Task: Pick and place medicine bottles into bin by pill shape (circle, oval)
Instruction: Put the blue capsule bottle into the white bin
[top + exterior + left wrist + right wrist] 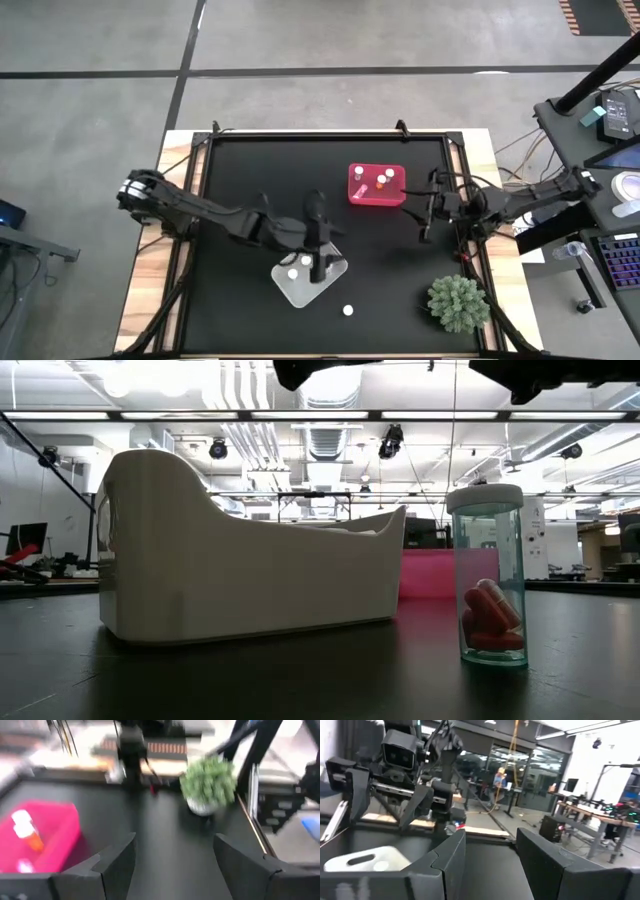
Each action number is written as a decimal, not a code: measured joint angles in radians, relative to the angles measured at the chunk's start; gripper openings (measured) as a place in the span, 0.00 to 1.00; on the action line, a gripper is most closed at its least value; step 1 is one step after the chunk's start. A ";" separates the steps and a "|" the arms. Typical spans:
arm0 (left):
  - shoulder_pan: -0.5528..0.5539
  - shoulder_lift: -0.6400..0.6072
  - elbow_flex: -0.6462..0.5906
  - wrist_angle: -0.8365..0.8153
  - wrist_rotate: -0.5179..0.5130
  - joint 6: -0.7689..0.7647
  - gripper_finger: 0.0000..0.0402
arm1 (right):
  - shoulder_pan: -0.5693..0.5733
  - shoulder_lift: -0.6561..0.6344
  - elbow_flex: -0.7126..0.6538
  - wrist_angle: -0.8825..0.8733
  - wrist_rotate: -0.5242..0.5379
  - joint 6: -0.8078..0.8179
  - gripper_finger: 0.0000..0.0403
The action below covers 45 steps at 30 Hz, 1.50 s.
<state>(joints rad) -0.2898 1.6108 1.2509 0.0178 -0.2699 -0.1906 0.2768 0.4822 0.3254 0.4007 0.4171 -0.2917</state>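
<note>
The left hand (320, 262) hangs over the white bin (308, 281) near the front of the black counter (250, 180), its fingers (117, 862) spread wide with nothing between them. Beneath it, two white-capped bottles (306, 261) lie in that bin. Ahead of this hand, toward the right front corner, sits a green plant (459, 301); one more bottle (347, 310) stands alone on the counter just in front of the hand, a clear one with red oval pills (490, 622) inside.

The right hand (425, 222) hovers just right of the pink bin (362, 195), fingers (447, 862) apart and empty. Beside it, four bottles (381, 180) rest in the pink bin, at least one of them orange. Across the counter from this hand stands the left arm, with the white bin below it.
</note>
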 joint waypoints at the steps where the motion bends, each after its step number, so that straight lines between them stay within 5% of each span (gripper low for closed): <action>1: -0.011 0.020 0.040 -0.066 0.000 -0.032 0.61 | 0.009 0.000 0.000 -0.001 0.000 0.000 0.42; 9: -0.125 0.226 0.339 -0.368 0.001 -0.167 0.61 | 0.102 0.004 -0.001 -0.003 -0.001 0.004 0.42; 18: -0.226 0.446 0.554 -0.429 -0.026 -0.212 0.61 | 0.211 0.004 -0.001 0.001 0.002 0.010 0.40; 27: -0.247 0.549 0.553 -0.526 -0.051 -0.401 0.61 | 0.215 0.043 -0.001 -0.004 0.003 0.038 0.36; 45: -0.246 0.554 0.497 -0.489 -0.073 -0.396 0.61 | 0.214 0.069 0.010 0.011 0.006 -0.020 0.36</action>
<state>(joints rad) -0.5354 2.1647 1.7484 -0.4713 -0.3428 -0.5862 0.4908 0.5510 0.3357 0.4122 0.4231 -0.3122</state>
